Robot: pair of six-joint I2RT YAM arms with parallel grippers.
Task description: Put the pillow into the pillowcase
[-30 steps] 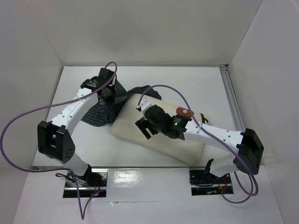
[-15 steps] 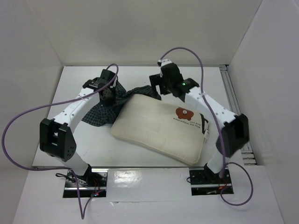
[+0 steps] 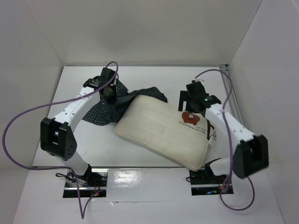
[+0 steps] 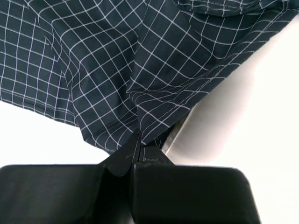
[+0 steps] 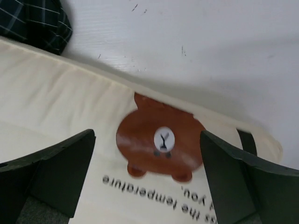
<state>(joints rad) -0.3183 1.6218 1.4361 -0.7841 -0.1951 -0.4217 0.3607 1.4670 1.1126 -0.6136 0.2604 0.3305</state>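
Observation:
The cream-white pillow (image 3: 161, 128) lies diagonally across the middle of the table, its brown bear print (image 3: 188, 116) and black text near its right end. The dark checked pillowcase (image 3: 103, 109) lies crumpled at its left and far side. My left gripper (image 3: 110, 94) is shut on a fold of the pillowcase (image 4: 140, 84), fabric pinched between the fingertips (image 4: 137, 145). My right gripper (image 3: 191, 103) is open and empty, hovering above the bear print (image 5: 159, 140) at the pillow's far right edge; a corner of the pillowcase (image 5: 35, 23) shows at the upper left.
White walls close in the table on the left, back and right. A metal rail (image 3: 232, 100) runs along the right edge. Purple cables loop from both arms. A dark strap (image 5: 246, 141) sticks out at the pillow's right end.
My right arm swung from over the pillow's left part to the back, then to the right, and now hovers above the bear print. The pillow has shifted slightly. The left gripper holds still.

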